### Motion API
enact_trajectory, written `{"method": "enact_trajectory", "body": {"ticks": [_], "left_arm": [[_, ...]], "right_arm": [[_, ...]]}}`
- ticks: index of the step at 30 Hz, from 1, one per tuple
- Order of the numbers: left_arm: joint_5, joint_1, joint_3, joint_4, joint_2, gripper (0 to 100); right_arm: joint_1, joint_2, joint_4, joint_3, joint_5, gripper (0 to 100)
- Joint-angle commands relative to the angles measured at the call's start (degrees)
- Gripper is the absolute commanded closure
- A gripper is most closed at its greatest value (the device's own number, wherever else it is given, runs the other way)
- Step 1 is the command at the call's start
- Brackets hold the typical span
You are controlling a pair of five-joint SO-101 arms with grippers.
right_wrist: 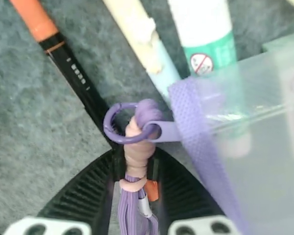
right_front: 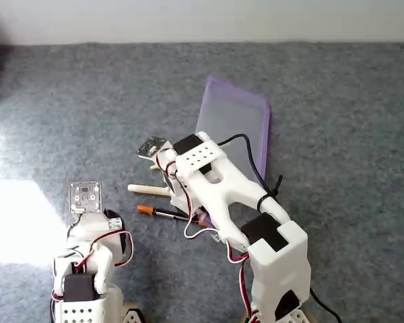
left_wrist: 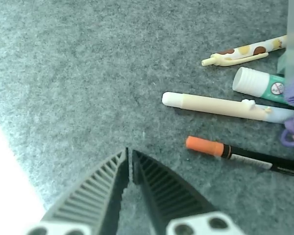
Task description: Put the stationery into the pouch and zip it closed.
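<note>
We are looking down on a grey, felt-like tabletop with two white arms side by side.

At the left, the left pincer is pointing at bare tabletop. Its ribbed dark jaws are pressing almost together and are pinching nothing.

Just to its right, four pieces of stationery are lying roughly parallel, close together but apart, all outside the pouch mouth:
- a spotted pen, cream with brown and yellow dots, is lying farthest away;
- a glue stick with a white ribbed cap and a green label is lying next to it;
- a long cream pen is fading to pale blue at one end;
- an orange-capped pen with a slim black barrel is lying nearest the arms.

Farther right, the right pincer is pinching the zip pull, a purple cord with a pink knot. The cord is hanging from a purple ring at the pouch corner.

The pouch is lying flat to the right of the pens, stretching away from the arms. It is a frosted, see-through rectangle with purple woven edging. The glue stick's far end is showing through its wall, and we cannot tell whether it is inside or underneath.
</note>
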Motion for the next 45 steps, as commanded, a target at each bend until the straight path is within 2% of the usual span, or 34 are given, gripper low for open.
{"method": "enact_trajectory", "body": {"ticks": [1, 7, 13, 21, 24, 29, 33, 45], "left_arm": [[-0.4, 0.1, -0.3, 0.4, 0.5, 98], [-0.4, 0.1, -0.3, 0.4, 0.5, 98], [-0.4, 0.1, -0.3, 0.4, 0.5, 98], [-0.4, 0.1, -0.3, 0.4, 0.5, 98], [-0.4, 0.1, -0.3, 0.4, 0.5, 98], [-0.4, 0.1, -0.3, 0.4, 0.5, 98], [-0.4, 0.1, -0.3, 0.4, 0.5, 98], [-0.4, 0.1, -0.3, 0.4, 0.5, 98]], "right_arm": [[-0.2, -2.9, 2.2, -3.2, -0.1, 98.9], [-0.2, -1.5, 1.8, -3.3, -0.1, 97.6], [-0.3, 1.4, 1.7, -3.3, -0.1, 85.8], [-0.6, 3.2, 0.5, -3.3, -0.1, 91.8], [-0.6, 2.8, 0.2, -3.3, -0.1, 98.7], [-0.4, 0.3, 4.4, -3.3, 0.7, 98.8], [-0.2, -5.4, 8.5, -3.3, 2.7, 98.9], [-0.2, -27.6, 20.6, -3.3, 2.6, 98.9]]}}
